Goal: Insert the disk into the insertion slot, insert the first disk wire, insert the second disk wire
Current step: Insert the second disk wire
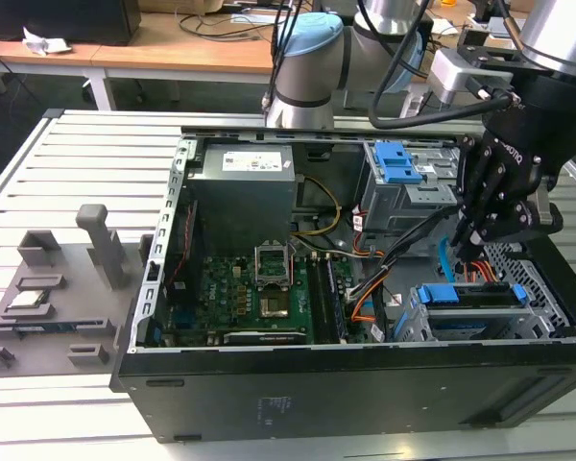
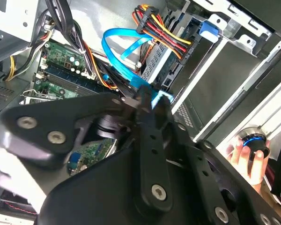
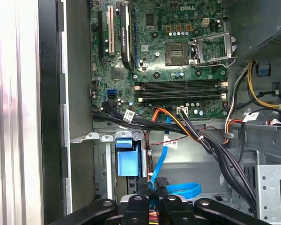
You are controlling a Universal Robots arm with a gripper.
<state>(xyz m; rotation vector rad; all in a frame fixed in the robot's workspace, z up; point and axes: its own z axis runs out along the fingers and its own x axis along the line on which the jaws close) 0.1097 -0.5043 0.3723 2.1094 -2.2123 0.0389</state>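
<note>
The disk [image 1: 464, 296], in its blue carrier, lies inside the insertion slot [image 1: 545, 300], the low perforated cage at the case's front corner on the exterior view's right. My gripper [image 1: 472, 237] hangs just above the disk's rear edge. Its black fingers [image 2: 152, 140] are shut on the plug end of the second disk wire [image 2: 116, 52], the flat light-blue cable that loops beside them [image 3: 179, 189]. The first disk wire [image 2: 160, 33], an orange-red-black bundle, ends in a dark plug [image 2: 179, 52] that sits against the disk's rear.
A taller grey cage with a blue latch [image 1: 399, 163] stands behind the gripper. The power supply [image 1: 242, 187] and motherboard [image 1: 259, 288] take up the case's left half in the exterior view. Black cable bundles [image 3: 215, 150] cross near the slot. A person's hand [image 2: 249, 157] rests outside the case. Grey fixtures [image 1: 53, 288] sit on the table.
</note>
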